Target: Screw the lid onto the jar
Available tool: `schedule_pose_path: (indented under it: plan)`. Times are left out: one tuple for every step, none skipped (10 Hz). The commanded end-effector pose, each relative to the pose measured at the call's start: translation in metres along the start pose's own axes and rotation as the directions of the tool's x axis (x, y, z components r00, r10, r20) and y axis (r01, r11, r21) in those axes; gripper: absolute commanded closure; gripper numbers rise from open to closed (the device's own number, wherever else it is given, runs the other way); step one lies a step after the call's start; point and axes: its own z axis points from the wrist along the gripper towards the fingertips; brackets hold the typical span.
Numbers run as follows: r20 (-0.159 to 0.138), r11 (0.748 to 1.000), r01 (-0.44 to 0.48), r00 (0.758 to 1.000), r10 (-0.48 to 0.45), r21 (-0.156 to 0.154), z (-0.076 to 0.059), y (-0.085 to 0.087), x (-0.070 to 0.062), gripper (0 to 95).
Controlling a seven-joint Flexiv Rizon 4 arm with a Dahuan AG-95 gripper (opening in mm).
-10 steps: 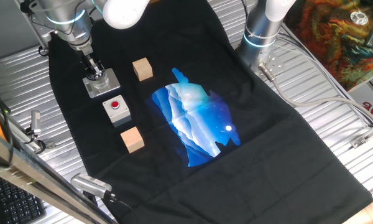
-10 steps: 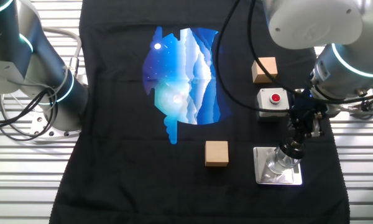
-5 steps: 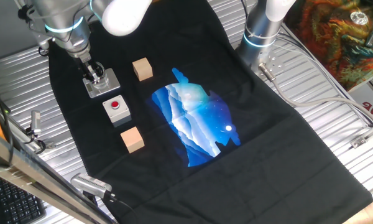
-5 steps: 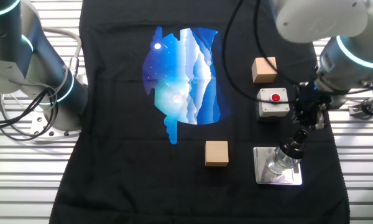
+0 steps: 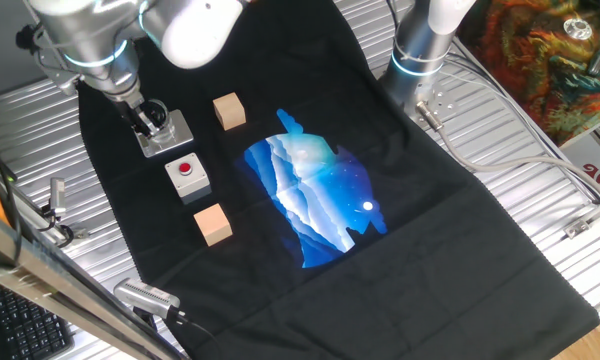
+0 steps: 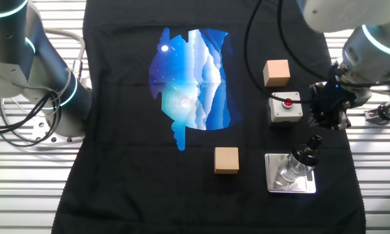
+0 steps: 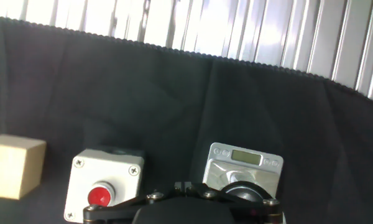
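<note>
The jar (image 6: 289,170) stands on a small silver digital scale (image 6: 276,184) at the cloth's edge, with the black lid (image 6: 308,147) sitting on top of it. My gripper (image 6: 329,123) hangs above and to one side of the lid, apart from it, shut with nothing between its fingers. In one fixed view the gripper (image 5: 140,117) is just left of the jar (image 5: 159,124). The hand view shows the scale and part of the lid (image 7: 239,191) behind the hand's dark body; the fingertips are hidden.
A grey box with a red button (image 6: 285,107) sits next to the jar. Two wooden cubes (image 6: 277,72) (image 6: 226,160) lie on the black cloth. A second arm (image 6: 26,58) stands at the far side. Ribbed metal table surrounds the cloth.
My gripper has moved sideways, away from the jar. The lid stays on the jar.
</note>
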Motion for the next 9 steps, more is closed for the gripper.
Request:
schedule_pose_path:
  plan:
    - [-0.060, 0.988, 0.123, 0.991, -0.117, 0.093, 0.0013, -0.0010, -0.0001, 95.0]
    - [-0.070, 0.986, 0.131, 0.990, -0.124, 0.104, 0.0018, -0.0010, -0.0001, 95.0]
    - [-0.079, 0.985, 0.135, 0.989, -0.127, 0.107, 0.0022, -0.0011, -0.0002, 95.0]
    - [-0.080, 0.985, 0.136, 0.989, -0.128, 0.104, 0.0021, -0.0013, -0.0001, 95.0]
    - [-0.082, 0.984, 0.143, 0.987, -0.135, 0.104, 0.0021, -0.0014, 0.0000, 76.0]
    - [-0.086, 0.982, 0.155, 0.986, -0.146, 0.110, 0.0020, -0.0015, 0.0001, 76.0]
    - [-0.094, 0.978, 0.170, 0.983, -0.159, 0.121, 0.0019, -0.0017, 0.0003, 57.0]
    - [-0.104, 0.971, 0.197, 0.977, -0.184, 0.134, 0.0018, -0.0020, 0.0004, 57.0]
    - [-0.112, 0.965, 0.223, 0.971, -0.209, 0.138, 0.0018, -0.0021, 0.0005, 38.0]
